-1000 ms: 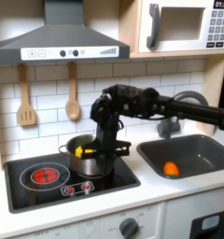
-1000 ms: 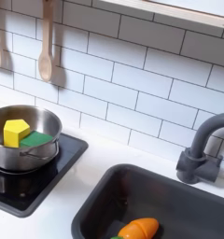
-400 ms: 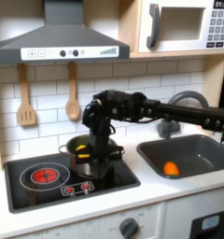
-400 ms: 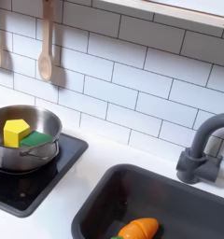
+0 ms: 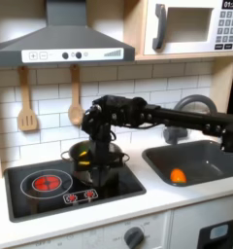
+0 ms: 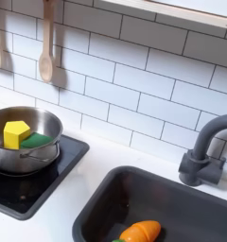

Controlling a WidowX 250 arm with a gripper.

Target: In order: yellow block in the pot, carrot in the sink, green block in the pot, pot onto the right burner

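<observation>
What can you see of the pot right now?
The pot is a shiny round steel pot without a lid, standing upright on the black stovetop in both exterior views. The yellow block and the green block lie inside it, touching each other. In the first exterior view the gripper reaches down at its front rim, hiding part of it.
</observation>
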